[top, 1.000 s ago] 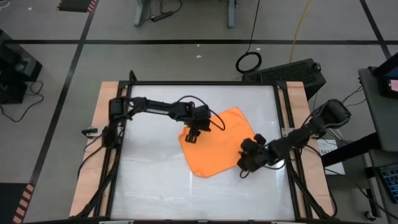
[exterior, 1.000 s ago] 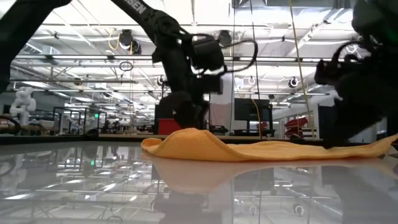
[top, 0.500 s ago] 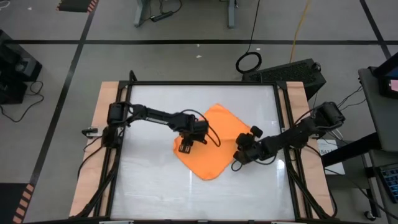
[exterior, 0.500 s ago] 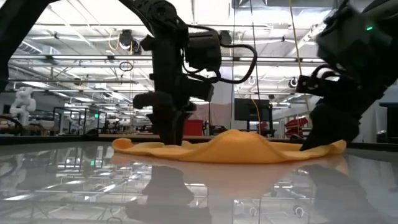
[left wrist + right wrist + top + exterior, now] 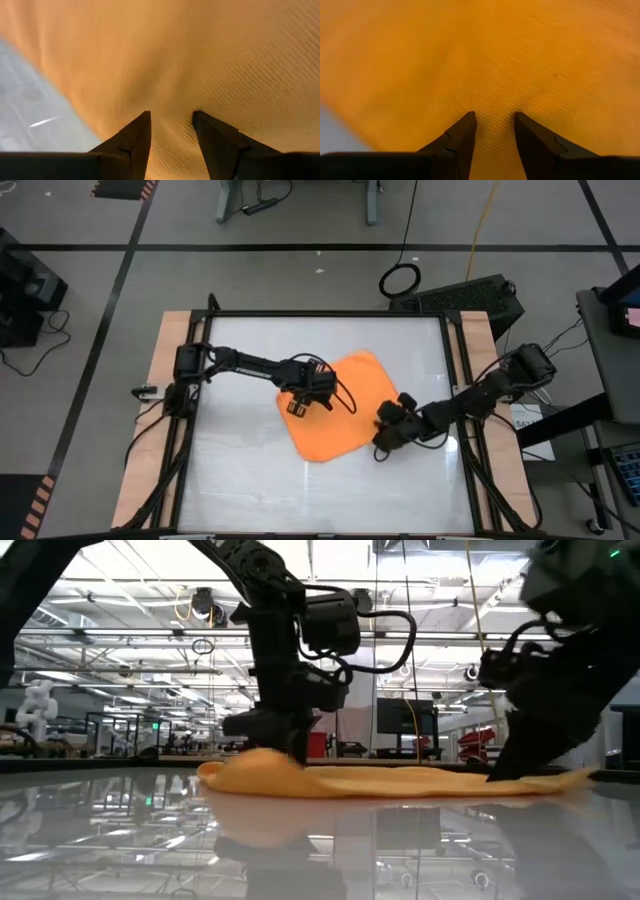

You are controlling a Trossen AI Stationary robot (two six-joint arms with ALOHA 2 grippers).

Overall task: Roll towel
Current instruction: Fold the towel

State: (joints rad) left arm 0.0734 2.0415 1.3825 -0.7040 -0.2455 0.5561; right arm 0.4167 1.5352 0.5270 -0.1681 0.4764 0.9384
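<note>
One camera hangs above and looks straight down on the whole table [image 5: 250, 470], with the floor around it. A second camera sits at table-top height and looks level across the shiny surface into the room behind. Both share the orange towel [image 5: 345, 405] and the two arms. The two wrist cameras are very near the cloth, each looking past its own dark fingers [image 5: 135, 140] so the towel fills almost the full view; the left one also catches some table.
</note>
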